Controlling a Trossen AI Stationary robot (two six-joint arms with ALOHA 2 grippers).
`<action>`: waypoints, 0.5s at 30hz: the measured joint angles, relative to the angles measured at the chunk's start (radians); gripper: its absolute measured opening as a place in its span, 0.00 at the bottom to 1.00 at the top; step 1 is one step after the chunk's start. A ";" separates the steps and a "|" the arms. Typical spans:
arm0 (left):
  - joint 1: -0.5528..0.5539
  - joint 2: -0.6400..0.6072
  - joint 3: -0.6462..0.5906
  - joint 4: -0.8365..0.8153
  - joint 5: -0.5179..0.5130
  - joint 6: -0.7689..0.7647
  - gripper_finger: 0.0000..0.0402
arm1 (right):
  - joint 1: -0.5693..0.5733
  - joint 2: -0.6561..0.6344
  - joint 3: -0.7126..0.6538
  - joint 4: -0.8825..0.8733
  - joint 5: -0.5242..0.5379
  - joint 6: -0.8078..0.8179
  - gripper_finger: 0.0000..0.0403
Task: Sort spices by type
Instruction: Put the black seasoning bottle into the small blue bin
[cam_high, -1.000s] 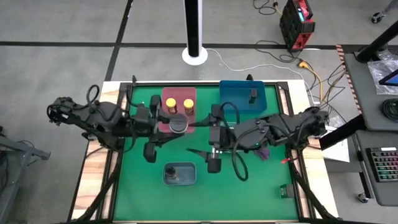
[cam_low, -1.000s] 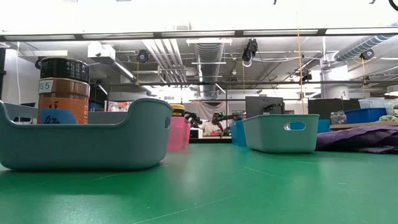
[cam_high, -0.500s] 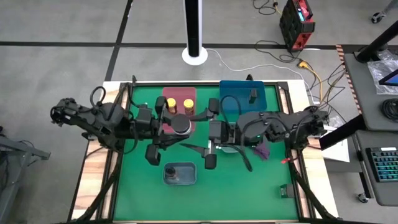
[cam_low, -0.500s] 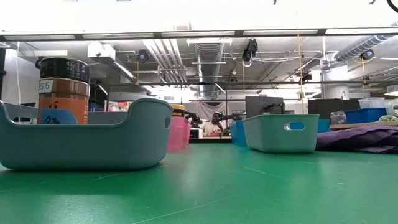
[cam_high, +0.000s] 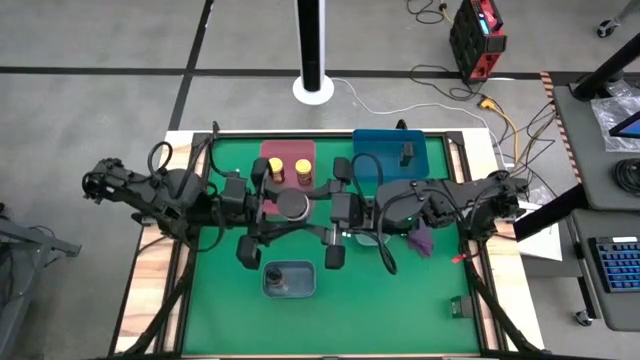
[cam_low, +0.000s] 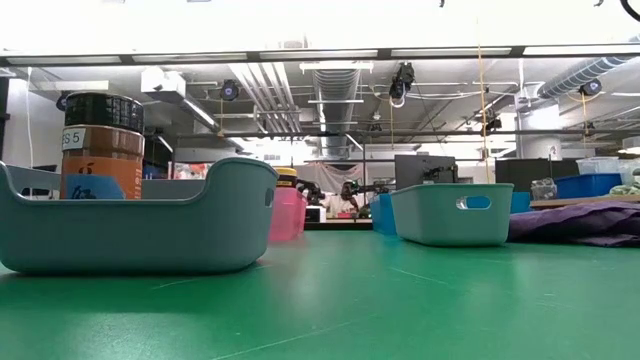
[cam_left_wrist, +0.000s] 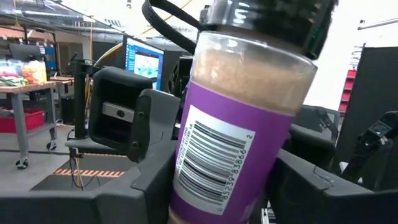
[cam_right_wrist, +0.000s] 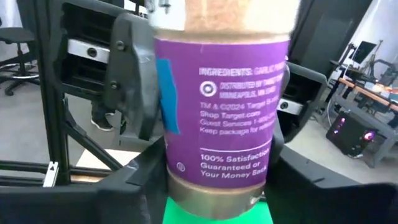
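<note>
Over the bench's (cam_high: 400, 300) middle, both end effectors meet on one round dark-lidded, purple-labelled spice jar (cam_high: 292, 203): the left end effector (cam_high: 268, 215) grips it from nine o'clock, the right end effector (cam_high: 322, 210) from three o'clock, fingers pressed to its sides. At twelve o'clock, the pink tray (cam_high: 268, 150) holds two yellow-lidded jars (cam_high: 288, 170). At six, a grey tray (cam_high: 289, 281) carries another dark-lidded jar (cam_low: 101, 145). Toward two o'clock a slim dark jar (cam_high: 407, 153) stands in the blue tray (cam_high: 378, 152).

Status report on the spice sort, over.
Left gripper and right gripper both around purple-label dark-lidded jar, mid-table, beside pink tray. One orange-label jar in grey tray. Nothing blocking.
</note>
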 joint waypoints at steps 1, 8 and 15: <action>0.000 0.000 0.000 -0.002 -0.010 -0.006 0.50 | -0.002 0.000 0.000 -0.006 0.000 0.000 0.47; -0.001 -0.015 0.000 -0.073 -0.048 -0.019 0.60 | -0.007 -0.009 0.004 -0.090 0.061 0.019 0.47; 0.001 -0.031 0.008 -0.183 -0.093 -0.020 0.63 | -0.007 -0.029 0.004 -0.264 0.127 0.082 0.47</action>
